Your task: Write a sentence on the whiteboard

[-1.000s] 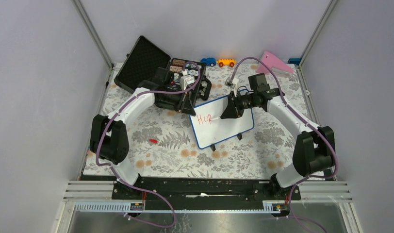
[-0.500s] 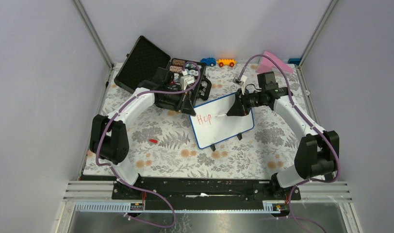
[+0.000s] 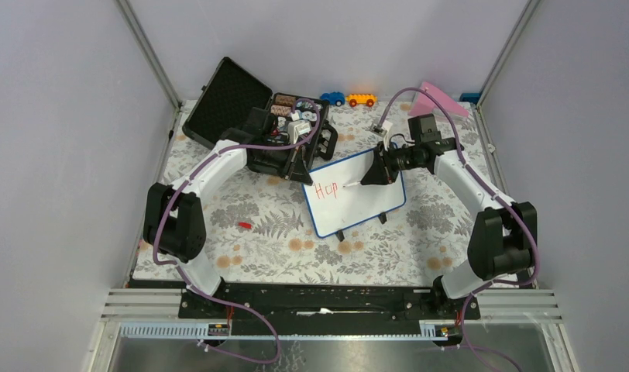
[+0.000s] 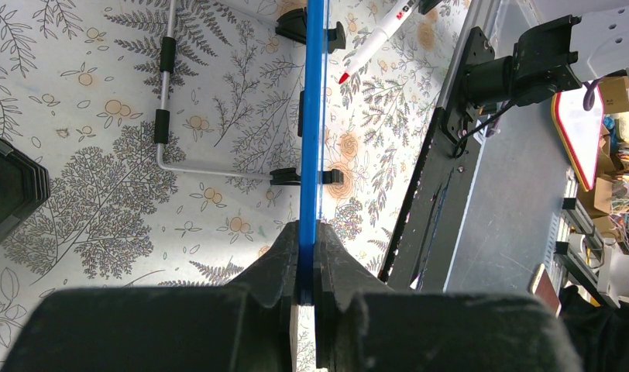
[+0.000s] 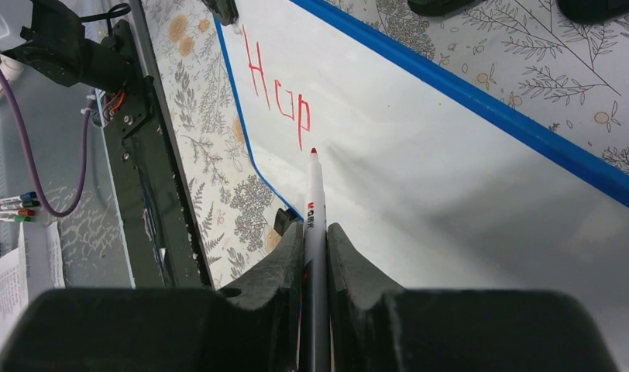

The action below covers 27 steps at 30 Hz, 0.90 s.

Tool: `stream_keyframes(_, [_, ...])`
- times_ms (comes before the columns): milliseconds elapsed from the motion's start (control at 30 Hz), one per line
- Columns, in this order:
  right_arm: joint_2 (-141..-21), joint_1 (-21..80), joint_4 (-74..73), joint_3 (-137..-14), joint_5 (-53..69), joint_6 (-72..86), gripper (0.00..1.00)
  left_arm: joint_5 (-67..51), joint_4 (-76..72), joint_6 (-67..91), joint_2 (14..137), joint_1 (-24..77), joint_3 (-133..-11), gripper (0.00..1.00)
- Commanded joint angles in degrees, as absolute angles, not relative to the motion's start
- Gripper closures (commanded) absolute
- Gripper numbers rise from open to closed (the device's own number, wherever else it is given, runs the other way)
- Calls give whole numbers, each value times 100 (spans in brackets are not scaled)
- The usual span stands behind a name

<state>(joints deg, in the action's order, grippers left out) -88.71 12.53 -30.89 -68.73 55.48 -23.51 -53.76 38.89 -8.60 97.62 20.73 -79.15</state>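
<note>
The whiteboard, white with a thin blue frame, stands tilted on the flowered table. Red letters "Hop" sit near its upper left. My left gripper is shut on the board's left corner. In the left wrist view the blue edge runs straight out from between the jaws of that gripper. My right gripper is shut on a red marker. The marker's tip points just past the "p" of the letters. The left wrist view shows a small gap between the marker and the board.
An open black case full of small items lies behind the left gripper. A blue toy car, an orange one and a pink piece sit at the back. A red cap lies front left.
My right wrist has drawn a little back and to the right, and the marker went with it. The letters are unchanged. The left arm has stayed still.
</note>
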Motion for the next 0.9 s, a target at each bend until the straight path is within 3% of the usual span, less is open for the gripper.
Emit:
stream_keyframes(0, [-8977,1379,-2961,-7146,5582,-2312,100,-5314,3867,-999,9787,2126,-7998,100])
stream_keyframes(867, [-9237,1543,-2876,-7234,5203,-2337,100,-5283,3871,-1020,9739,2127,-7944,100])
